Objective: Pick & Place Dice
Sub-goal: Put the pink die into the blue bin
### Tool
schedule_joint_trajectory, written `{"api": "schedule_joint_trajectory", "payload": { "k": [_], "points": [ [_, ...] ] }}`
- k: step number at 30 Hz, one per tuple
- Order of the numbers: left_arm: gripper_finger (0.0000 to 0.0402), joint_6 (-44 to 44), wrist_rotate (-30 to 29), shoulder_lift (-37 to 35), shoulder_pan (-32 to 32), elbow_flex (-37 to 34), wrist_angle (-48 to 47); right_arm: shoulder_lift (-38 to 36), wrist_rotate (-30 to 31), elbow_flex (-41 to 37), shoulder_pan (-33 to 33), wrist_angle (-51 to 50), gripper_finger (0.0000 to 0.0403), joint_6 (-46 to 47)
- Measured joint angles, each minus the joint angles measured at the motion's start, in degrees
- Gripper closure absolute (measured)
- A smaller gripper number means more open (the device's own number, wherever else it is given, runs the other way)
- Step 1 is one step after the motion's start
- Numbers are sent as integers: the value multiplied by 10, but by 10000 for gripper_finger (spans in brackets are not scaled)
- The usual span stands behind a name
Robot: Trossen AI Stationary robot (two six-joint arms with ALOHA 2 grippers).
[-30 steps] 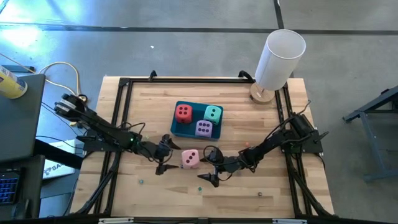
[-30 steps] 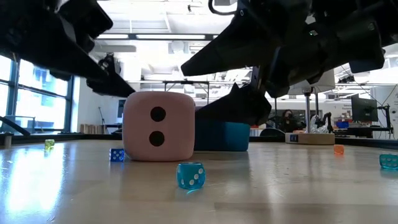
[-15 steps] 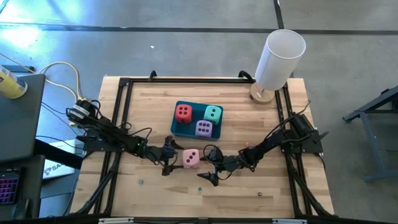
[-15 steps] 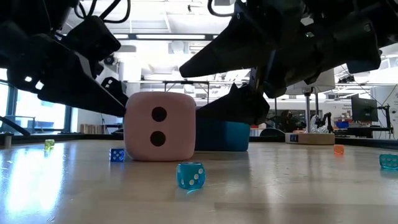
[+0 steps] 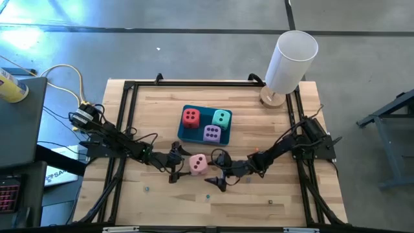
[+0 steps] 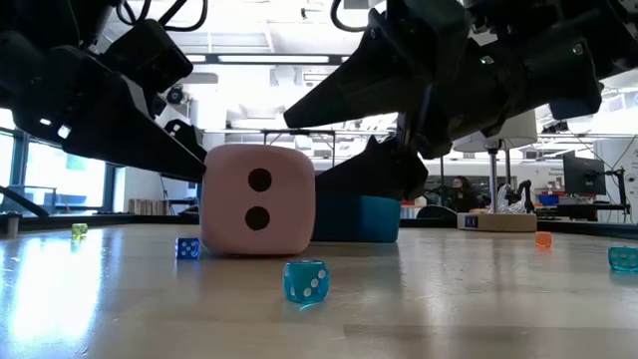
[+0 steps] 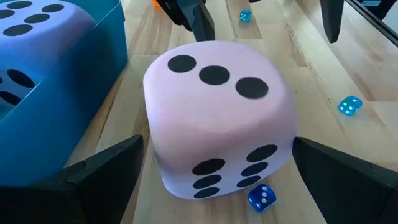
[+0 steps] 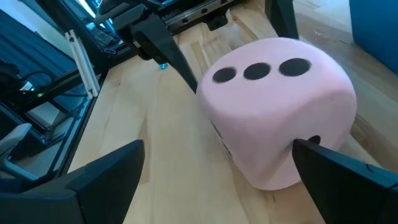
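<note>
A pink die (image 5: 198,164) rests on the wooden table, three dots up. My left gripper (image 5: 176,164) comes at it low from the table's left, open, one finger on either side of the die (image 7: 217,118). My right gripper (image 5: 215,172) faces it from the right, open, and the die (image 8: 280,118) sits close to one of its fingers (image 8: 336,171). Red (image 5: 191,117), teal (image 5: 222,118) and purple (image 5: 212,133) dice sit in the blue tray (image 5: 183,131) farther back. My left gripper has its fingertips (image 7: 124,155) level with the pink die's two side faces, slanting down from the table's left; I cannot tell whether they touch it. My right gripper has one finger right beside the die's side face (image 8: 311,142); I cannot tell whether it touches.
Tiny dice lie scattered on the table: a blue one (image 6: 305,281) in front of the pink die, another (image 6: 187,247) at its left, more near the front edge (image 5: 270,201). A white cylinder (image 5: 291,55) stands at the back right corner. A black frame (image 5: 129,84) borders the table.
My left gripper has come down and moved toward the table's right, so that its open fingers now stand on either side of the pink die. It made most of this move in the first half second and has kept still since.
</note>
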Motion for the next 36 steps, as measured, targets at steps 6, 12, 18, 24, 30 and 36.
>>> {"api": "schedule_joint_trajectory", "payload": {
  "k": [6,12,18,24,30,36],
  "points": [
    [2,-2,-5,0,3,0,0,0,1,0,-1,0,3,1],
    [2,-8,-6,0,11,0,0,0,4,0,-1,-1,3,1],
    [2,-2,-8,0,21,0,9,0,5,0,-1,-2,3,1],
    [2,1,-10,0,31,0,9,0,7,0,-2,-2,3,1],
    [2,30,-31,0,31,0,6,0,8,-1,-2,-2,3,-1],
    [2,33,-46,0,31,0,5,0,8,-1,-2,-2,3,-2]
  ]
}}
